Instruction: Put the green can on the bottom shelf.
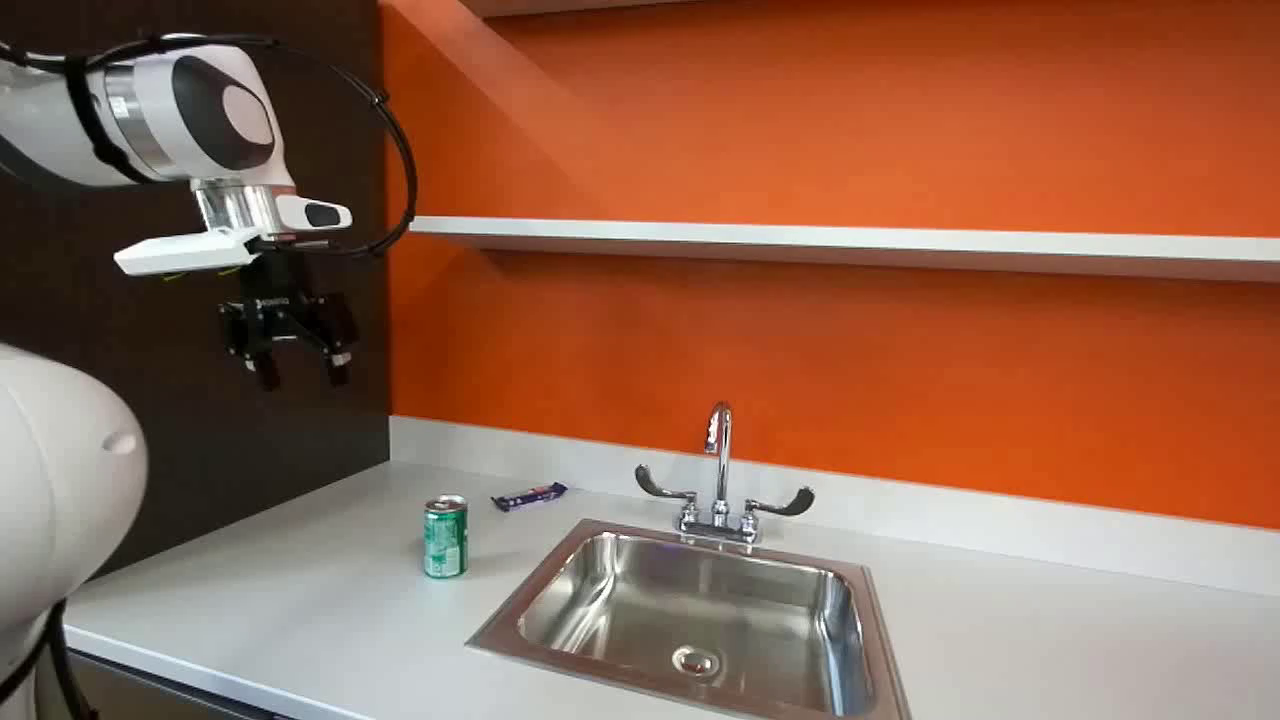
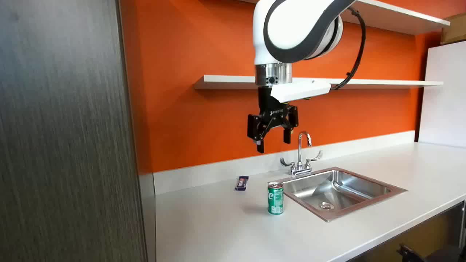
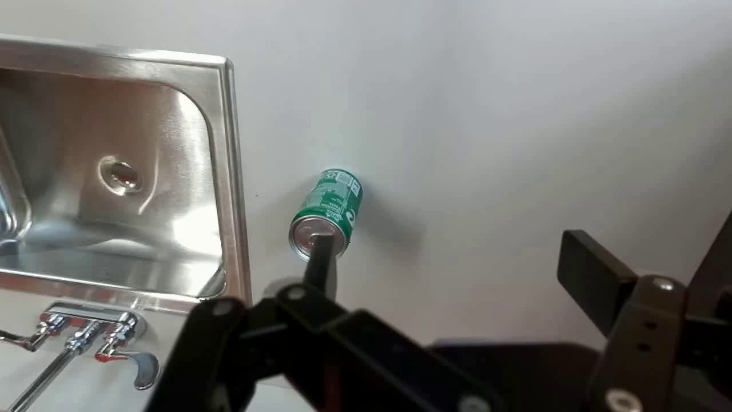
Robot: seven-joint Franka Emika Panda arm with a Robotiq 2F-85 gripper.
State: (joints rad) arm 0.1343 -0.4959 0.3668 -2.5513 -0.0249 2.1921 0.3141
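Observation:
The green can stands upright on the white counter, left of the sink in an exterior view (image 1: pixel 445 540), and it also shows in an exterior view (image 2: pixel 275 200) and in the wrist view (image 3: pixel 330 200). The bottom shelf is a long white board on the orange wall, in both exterior views (image 1: pixel 840 238) (image 2: pixel 375 83). My gripper (image 1: pixel 302 373) is open and empty, high above the counter; it also shows in an exterior view (image 2: pixel 273 142). In the wrist view my gripper (image 3: pixel 448 246) has its fingers wide apart, and one fingertip overlaps part of the can's top.
A steel sink (image 1: pixel 885 640) is set in the counter beside the can. A faucet (image 1: pixel 722 460) with two handles stands behind it. A purple-wrapped bar (image 2: pixel 241 183) lies near the backsplash. A dark panel (image 2: pixel 69 145) closes one side. An upper shelf (image 2: pixel 404 18) hangs above.

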